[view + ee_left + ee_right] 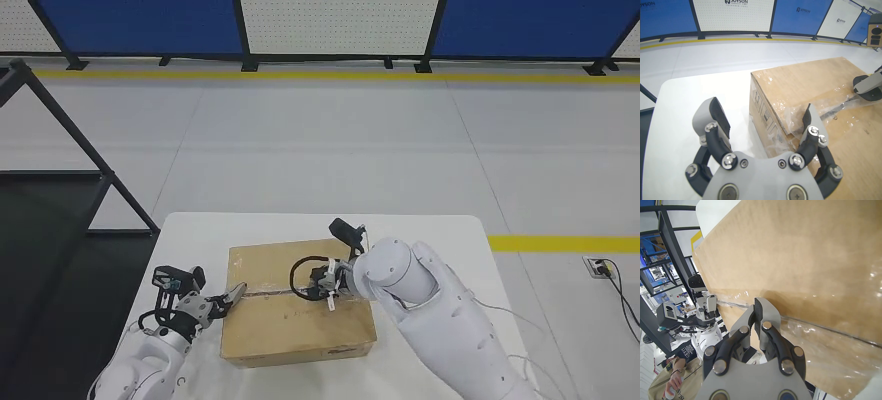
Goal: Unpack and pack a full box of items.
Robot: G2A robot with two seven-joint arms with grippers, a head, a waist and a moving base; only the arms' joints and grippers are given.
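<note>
Box (pixel 290 335): closed, flaps down, lying about the middle of the white table (pixel 190 235), a shade toward 9 o'clock.
Left gripper (pixel 762 111): spread wide at the box's 9 o'clock end, straddling the top edge there, one pad over the lid and the other out over the bare table; holding nothing.
Tape (pixel 791 115): clear, crumpled and partly lifted at that 9 o'clock edge, running on along the centre seam (pixel 265 292) toward 3 o'clock.
Right gripper (pixel 755 306): pressed together, tip set down on the seam just past the lid's centre toward 2 o'clock; cannot tell whether any tape is caught between the pads.
Step in hand: very likely the opening of the box, with the seal being worked loose; unpacking not yet begun, so early in the task.
Next move: probably calls for closing the spread pads on the lifted tape at 9 o'clock and peeling along the seam toward 3 o'clock, or dragging the shut tip along the seam to split it.
Care needed: thin, slippery tape, likely to tear or slip from the pads; box likely to slide unless braced.
</note>
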